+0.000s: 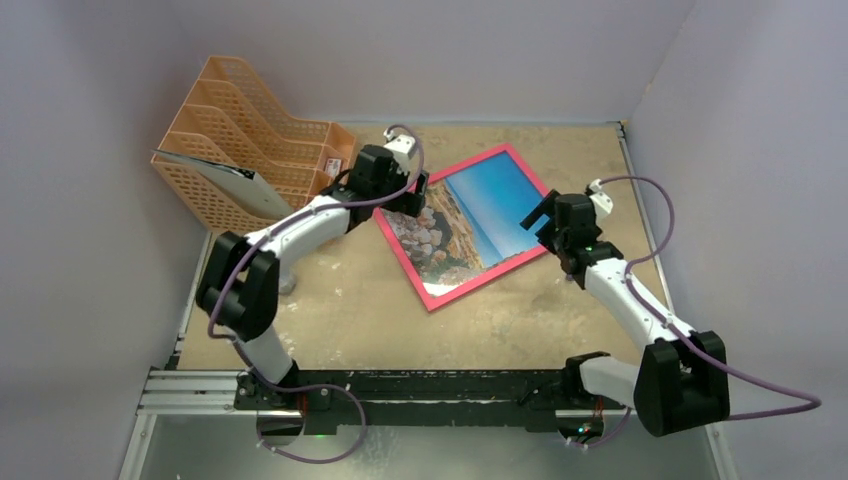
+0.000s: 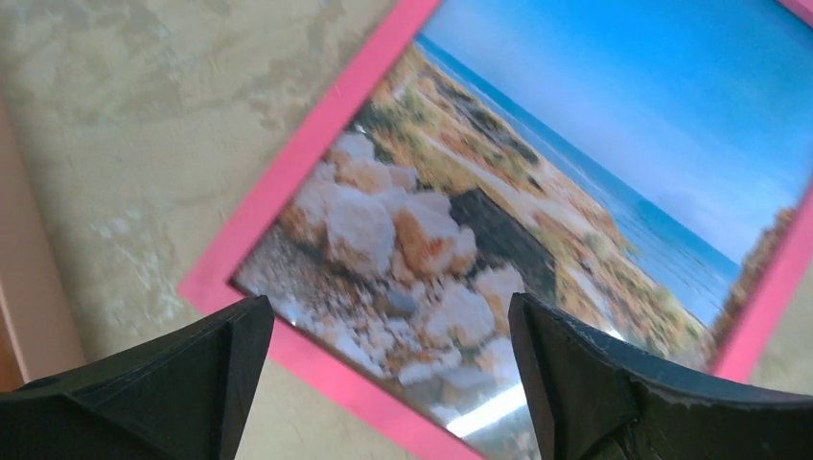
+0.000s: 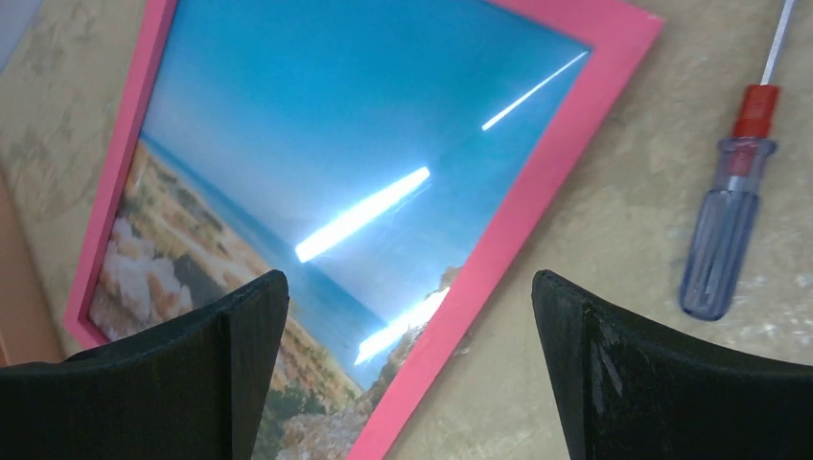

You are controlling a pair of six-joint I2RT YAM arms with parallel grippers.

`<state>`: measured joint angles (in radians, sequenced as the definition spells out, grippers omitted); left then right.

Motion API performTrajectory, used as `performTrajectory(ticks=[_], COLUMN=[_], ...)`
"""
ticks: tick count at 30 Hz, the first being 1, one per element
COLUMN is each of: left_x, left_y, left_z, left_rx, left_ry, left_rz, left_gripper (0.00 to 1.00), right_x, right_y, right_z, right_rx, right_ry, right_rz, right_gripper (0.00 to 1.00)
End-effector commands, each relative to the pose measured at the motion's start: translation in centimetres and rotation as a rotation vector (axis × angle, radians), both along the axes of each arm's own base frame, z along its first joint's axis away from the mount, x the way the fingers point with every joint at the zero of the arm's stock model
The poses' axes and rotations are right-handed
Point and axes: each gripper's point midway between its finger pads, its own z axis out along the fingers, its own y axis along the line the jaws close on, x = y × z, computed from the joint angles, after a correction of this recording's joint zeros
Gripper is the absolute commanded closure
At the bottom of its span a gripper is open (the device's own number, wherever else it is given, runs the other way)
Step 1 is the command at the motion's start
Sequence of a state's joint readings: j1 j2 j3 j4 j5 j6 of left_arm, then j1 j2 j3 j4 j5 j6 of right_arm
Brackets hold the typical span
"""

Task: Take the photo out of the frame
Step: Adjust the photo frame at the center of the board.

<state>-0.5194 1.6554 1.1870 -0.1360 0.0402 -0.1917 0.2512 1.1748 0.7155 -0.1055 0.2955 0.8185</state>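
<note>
Now, your photo (image 1: 470,215) lies in the frame (image 1: 404,264).
Left end effector (image 2: 388,321) and right end effector (image 3: 410,297) hover open above it.

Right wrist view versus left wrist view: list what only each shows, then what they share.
Only the right wrist: a screwdriver lying on the table beside the frame, glare streaks on the photo's sky, and the open right claw. Only the left wrist: the open left claw and a closer look at the rocky shore; no further object. Both: the pink frame lying face up with the photo inside it, on the sandy table.
</note>
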Motion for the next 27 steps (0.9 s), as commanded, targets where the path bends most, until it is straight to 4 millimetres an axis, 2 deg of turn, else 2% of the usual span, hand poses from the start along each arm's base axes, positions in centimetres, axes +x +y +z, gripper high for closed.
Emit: performTrajectory(ticks=[1, 4, 6, 8, 10, 14, 20, 27], left_x=[6.2, 8.8, 10.8, 12.2, 13.1, 14.7, 15.0, 13.1], left_y=[-0.6, -1.1, -0.9, -0.5, -0.5, -0.1, -0.2, 0.8], left_z=[3.0, 1.4, 0.6, -1.5, -2.8, -4.8, -6.7, -10.0], left_rx=[0.09, 0.182, 0.211, 0.19, 0.099, -0.015, -0.014, 0.007], left_ry=[-0.155, -0.124, -0.139, -0.101, -0.055, 0.015, 0.062, 0.152], left_rz=[0.029, 0.007, -0.009, -0.022, -0.045, -0.048, -0.069, -0.067], left_gripper=[0.01, 0.01, 0.01, 0.01, 0.01, 0.01, 0.01, 0.01], right_x=[-0.6, -1.6, -2.3, -2.8, -3.1, -3.1, -2.7, -1.4], right_y=[-1.3, 0.8, 1.1, 1.1, 1.0, 1.0, 1.4, 1.3], right_z=[0.1, -0.8, -1.7, -2.4, -2.9, -3.5, -4.9, -6.4], right_rx=[0.034, 0.11, 0.123, 0.123, 0.12, 0.117, 0.137, 0.13], right_ry=[0.009, 0.018, 0.043, 0.07, 0.088, 0.096, 0.109, 0.138], right_rz=[0.0, 0.1, 0.116, 0.116, 0.114, 0.112, 0.115, 0.09], right_gripper=[0.01, 0.01, 0.01, 0.01, 0.01, 0.01, 0.01, 0.01])
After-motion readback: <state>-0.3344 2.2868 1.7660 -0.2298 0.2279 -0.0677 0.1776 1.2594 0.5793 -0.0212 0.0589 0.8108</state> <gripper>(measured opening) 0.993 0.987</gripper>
